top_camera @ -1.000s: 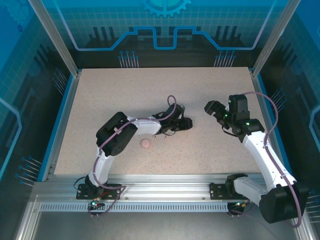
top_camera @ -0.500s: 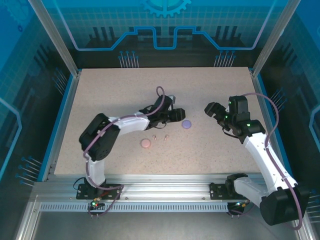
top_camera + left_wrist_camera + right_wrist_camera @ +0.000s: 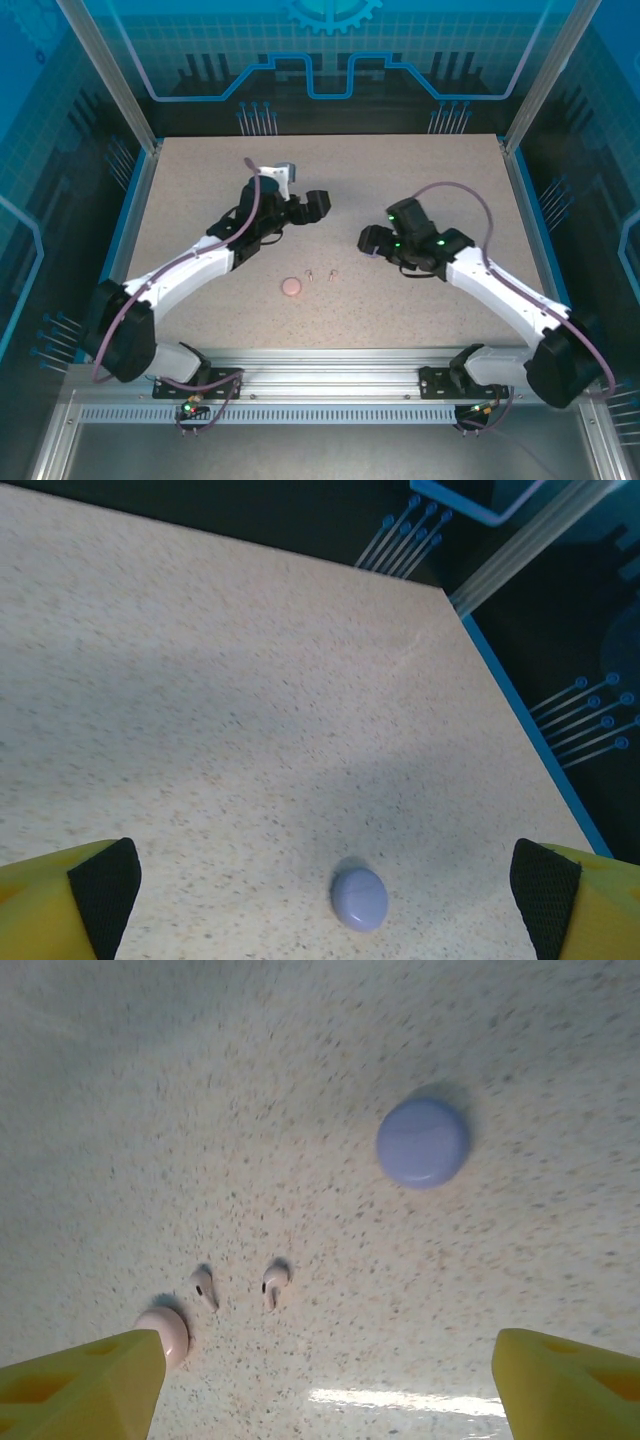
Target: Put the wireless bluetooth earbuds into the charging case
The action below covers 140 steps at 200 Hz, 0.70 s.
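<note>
On the worktop (image 3: 200,200), the left tool (image 3: 312,203) has pulled up and to the left, its jaws gone from part-closed to wide apart and empty. The right tool (image 3: 372,240), also spread and empty, has moved in over the purple case (image 3: 423,1143), which it hides from the top view. Near the pink case (image 3: 165,1335), the pink earbuds (image 3: 204,1287) lie side by side, stems toward the right wrist view's lower edge.

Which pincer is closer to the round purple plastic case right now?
Right. The right pincer hangs open almost over the round purple plastic case, which lies just ahead of its fingers. The left pincer, also open, is farther off, to the case's left.
</note>
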Motion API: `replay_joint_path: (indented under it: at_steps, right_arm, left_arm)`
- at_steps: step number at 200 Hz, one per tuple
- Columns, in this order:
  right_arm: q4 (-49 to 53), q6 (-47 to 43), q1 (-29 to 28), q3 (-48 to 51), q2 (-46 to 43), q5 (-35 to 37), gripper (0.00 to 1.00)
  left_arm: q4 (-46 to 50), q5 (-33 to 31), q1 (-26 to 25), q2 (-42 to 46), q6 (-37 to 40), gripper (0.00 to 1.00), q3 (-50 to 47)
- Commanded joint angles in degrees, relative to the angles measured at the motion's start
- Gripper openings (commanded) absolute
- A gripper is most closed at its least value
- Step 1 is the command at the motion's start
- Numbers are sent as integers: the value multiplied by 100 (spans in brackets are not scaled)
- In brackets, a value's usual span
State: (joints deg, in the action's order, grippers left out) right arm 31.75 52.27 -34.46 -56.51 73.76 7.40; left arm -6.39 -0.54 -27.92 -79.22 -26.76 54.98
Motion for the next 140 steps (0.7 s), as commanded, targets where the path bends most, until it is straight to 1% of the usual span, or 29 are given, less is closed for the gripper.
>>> replay_joint_path:
  at_steps: [1, 35, 48, 58, 103, 140]
  right_arm:
    - [226, 406, -543, -550, 607, 464, 86]
    - [667, 824, -1277, -1547, 1855, 587, 85]
    - [917, 1013, -1485, -1993, 2344, 606, 85]
    - [1037, 1144, -1644, -2307, 2663, 605, 84]
    - [1732, 1755, -2126, -3610, 3965, 640, 82]
    - [2388, 2185, -2388, -4578, 4840, 738, 80]
  left_arm:
    - [-289, -154, 270, 525, 277, 99, -400]
    - [-86, -155, 797, 910, 227, 99, -456]
    - [-218, -244, 998, 1002, 34, 99, -571]
    - [-292, -83, 1220, 1063, -147, 99, -635]
    - [-392, 231, 1959, 1306, -275, 99, -677]
    - [-280, 264, 2380, 1537, -372, 99, -727]
